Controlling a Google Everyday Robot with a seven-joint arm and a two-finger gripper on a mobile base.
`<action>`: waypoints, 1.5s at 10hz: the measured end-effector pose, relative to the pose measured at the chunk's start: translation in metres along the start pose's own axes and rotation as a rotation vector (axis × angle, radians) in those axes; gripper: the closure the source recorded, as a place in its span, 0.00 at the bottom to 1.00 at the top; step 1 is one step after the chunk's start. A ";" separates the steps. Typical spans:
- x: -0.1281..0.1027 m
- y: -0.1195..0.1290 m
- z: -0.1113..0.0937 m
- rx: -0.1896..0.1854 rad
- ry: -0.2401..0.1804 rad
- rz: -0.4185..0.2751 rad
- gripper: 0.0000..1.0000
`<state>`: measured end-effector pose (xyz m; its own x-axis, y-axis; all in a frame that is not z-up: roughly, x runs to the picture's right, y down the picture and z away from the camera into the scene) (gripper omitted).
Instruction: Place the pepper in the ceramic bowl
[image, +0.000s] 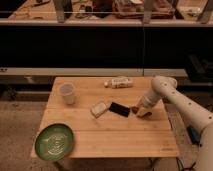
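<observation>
Gripper (142, 112), its hold unclear, sits beside slim red pepper (135, 108), well apart from round green ceramic bowl (54, 142).

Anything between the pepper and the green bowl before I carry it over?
The gripper is at the pepper. The black block lies right beside it on the bowl's side, near the line to the ceramic bowl; probably carry high.

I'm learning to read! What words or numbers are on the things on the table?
No text can be read here.
The bottle lying at the far edge: pale label, too blurred to read.
The ceramic bowl: only a line pattern, no words.
The gripper, down beside the pepper: no markings visible.
</observation>
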<state>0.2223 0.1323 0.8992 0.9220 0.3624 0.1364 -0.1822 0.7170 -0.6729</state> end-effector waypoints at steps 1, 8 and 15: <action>0.001 0.002 0.001 -0.008 -0.001 -0.002 0.67; -0.047 -0.004 -0.031 0.003 -0.093 -0.073 0.67; -0.352 0.133 -0.073 -0.167 -0.472 -0.597 0.67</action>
<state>-0.1017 0.0562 0.7088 0.5978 0.1850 0.7800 0.3880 0.7847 -0.4834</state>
